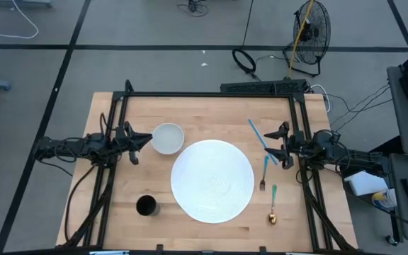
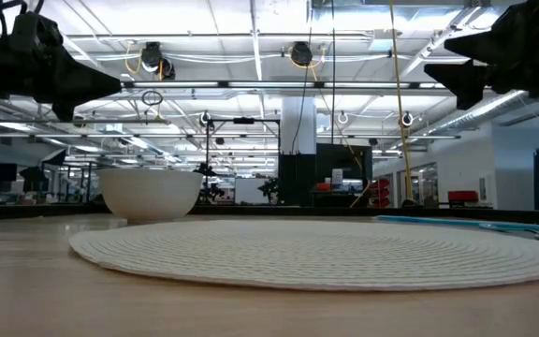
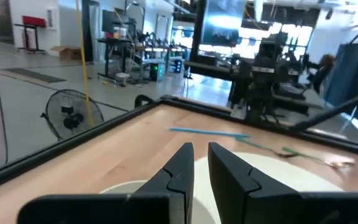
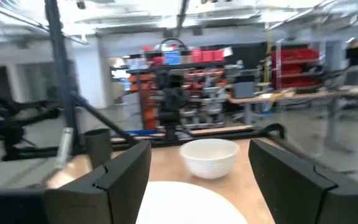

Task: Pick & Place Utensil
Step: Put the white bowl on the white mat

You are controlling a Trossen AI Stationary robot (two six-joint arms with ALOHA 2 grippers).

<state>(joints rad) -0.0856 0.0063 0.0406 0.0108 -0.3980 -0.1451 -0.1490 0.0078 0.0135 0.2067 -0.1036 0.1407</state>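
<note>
Three utensils lie flat on the wood by the table's right edge: a blue-handled one [image 1: 256,132], a teal-handled fork [image 1: 264,173], and a green-handled spoon with a gold bowl [image 1: 273,205]. My right gripper [image 1: 275,145] hovers above the table at the blue utensil's right side, wide open [image 4: 199,149], touching nothing. My left gripper [image 1: 146,139] waits above the table's left side beside the white bowl [image 1: 167,138], its fingers all but shut with a narrow slit between them [image 3: 201,149]. The left wrist view also shows the blue utensil [image 3: 207,131].
A round white woven placemat [image 1: 212,180] covers the table's middle. The white bowl [image 2: 151,192] stands at its far-left edge, and a black cup [image 1: 146,205] stands near the left front. A black frame [image 1: 211,93] borders the table. Bare wood lies near the front edge.
</note>
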